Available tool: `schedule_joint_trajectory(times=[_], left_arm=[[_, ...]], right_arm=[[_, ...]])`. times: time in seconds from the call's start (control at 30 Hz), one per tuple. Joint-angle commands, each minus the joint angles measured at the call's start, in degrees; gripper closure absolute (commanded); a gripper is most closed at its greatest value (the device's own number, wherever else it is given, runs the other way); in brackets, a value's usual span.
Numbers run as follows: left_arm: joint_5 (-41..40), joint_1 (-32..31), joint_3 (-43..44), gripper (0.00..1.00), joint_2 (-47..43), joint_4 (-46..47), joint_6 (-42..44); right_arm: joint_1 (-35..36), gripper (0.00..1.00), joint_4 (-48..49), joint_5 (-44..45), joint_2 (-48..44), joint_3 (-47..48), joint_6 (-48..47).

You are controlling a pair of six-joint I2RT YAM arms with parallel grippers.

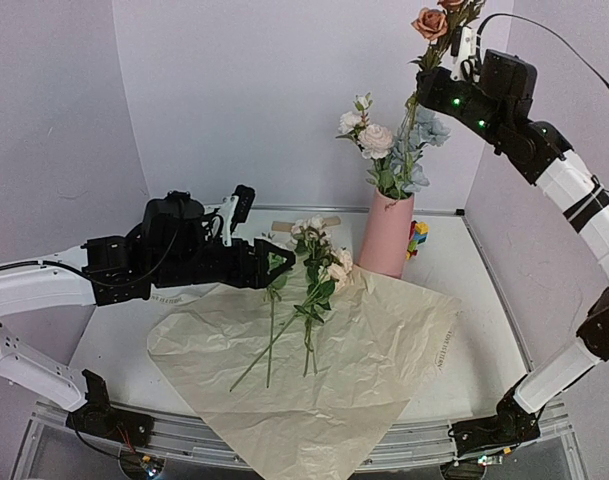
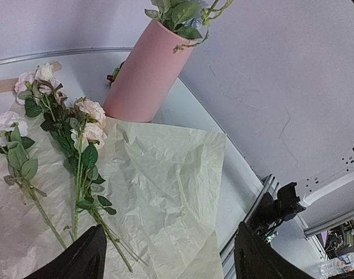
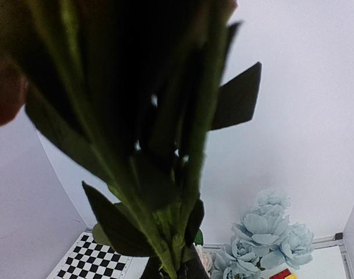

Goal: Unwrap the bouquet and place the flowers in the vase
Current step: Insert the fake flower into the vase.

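Across the lower middle of the top view, the paper (image 1: pixel 314 370) lies fully unwrapped, so it's vase-filling time. The pink vase (image 1: pixel 386 232), upper right of it, holds some blooms. At top right, the right gripper (image 1: pixel 456 62) is clamped on a rust-pink flower (image 1: pixel 430 24). I reckon it needs lowering stem-first. The left gripper (image 1: pixel 279 262) gapes empty by the loose flowers (image 1: pixel 314 275).

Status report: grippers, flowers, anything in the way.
Left gripper open, over loose stems on the flattened paper. Right gripper shut on rust-brown flower, high above the vase. Blooms already in the vase crowd its mouth.
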Motion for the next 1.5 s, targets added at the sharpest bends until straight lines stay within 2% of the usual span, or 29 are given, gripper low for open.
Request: schedule_joint_trajectory(times=[0.0,0.6,1.2,1.27,1.33,1.37,1.43,1.47], left_arm=[[0.2,-0.1,0.9,0.24,1.0,2.5,-0.1],[-0.6,-0.1,0.6,0.24,1.8,2.5,0.4],[0.0,-0.1,0.9,0.24,2.3,2.5,0.0],[0.0,-0.1,0.9,0.24,2.3,2.5,-0.1],[0.0,-0.1,0.9,0.24,2.2,2.5,-0.1],[0.0,-0.1,0.9,0.24,2.2,2.5,-0.2],[0.0,-0.1,0.8,0.24,2.1,2.5,-0.2],[0.0,-0.1,0.8,0.25,2.0,2.5,-0.3]], right_arm=[[-1.9,1.0,5.7,-3.1,0.7,-1.8,4.3],[-7.7,1.0,13.6,-5.2,1.7,-15.9,7.6],[-8.0,1.0,17.6,-9.5,1.1,-30.6,7.0],[-8.0,0.95,17.7,-10.3,1.1,-31.4,7.1],[-8.0,0.85,17.7,-11.1,0.8,-32.1,7.0],[-8.0,0.78,17.7,-11.3,0.4,-32.5,7.0],[-8.0,0.58,17.7,-11.5,-0.8,-33.3,7.0],[-8.0,0.53,17.7,-11.6,-1.4,-33.6,6.9]])
